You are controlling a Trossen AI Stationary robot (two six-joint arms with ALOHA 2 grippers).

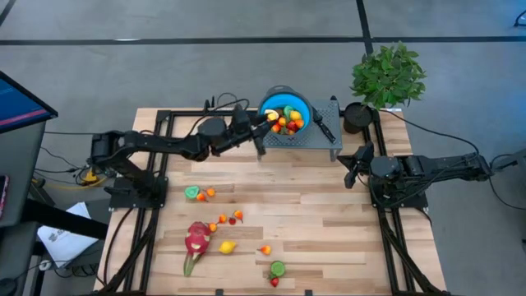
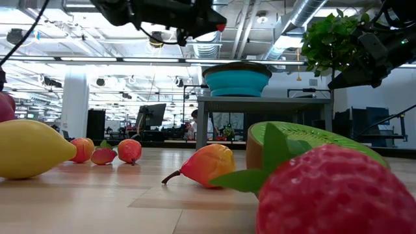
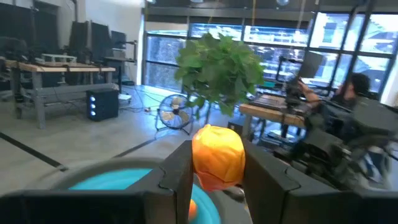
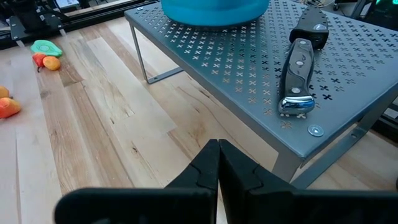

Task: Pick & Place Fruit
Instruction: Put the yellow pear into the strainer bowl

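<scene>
Left claw hangs over the left rim of the blue bowl, its two dark fingers partly closed and pinching a small orange fruit. That bowl stands on a grey perforated rack at the far edge of the wooden surface and already holds a heap of red, yellow, orange and green toy fruits. A black-handled knife lies on the rack beside the bowl. Right claw waits low over the surface just beside the rack, fingers pressed together on nothing. More fruit lies scattered on the left half of the surface: a pink-red dragon fruit, a lemon, a halved kiwi with a strawberry touching it, and several small orange-red pieces. A leafy potted plant stands at the far right corner.
</scene>
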